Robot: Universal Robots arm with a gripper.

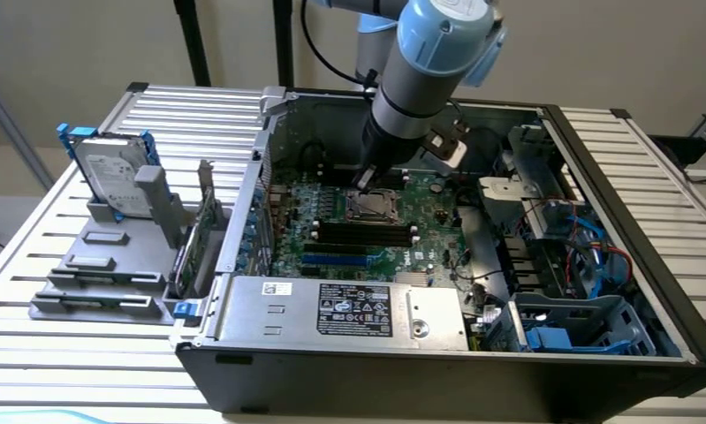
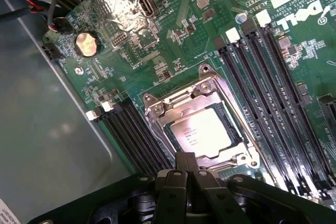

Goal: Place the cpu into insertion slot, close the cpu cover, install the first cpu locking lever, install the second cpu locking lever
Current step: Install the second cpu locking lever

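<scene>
CPU (image 2: pixel 202 129) seated in insertion slot (image 2: pixel 237 139), mid-motherboard. CPU cover (image 2: pixel 157 111) lowered over it. Locking levers: state unclear. End effector (image 2: pixel 185 167) fully closed, empty, tips at cover's edge.

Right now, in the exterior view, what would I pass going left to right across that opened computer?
Hard drive standing in its grey bracket → silvery CPU socket on the green motherboard, with the gripper shut beside it → blue cables at the case's far side.
</scene>
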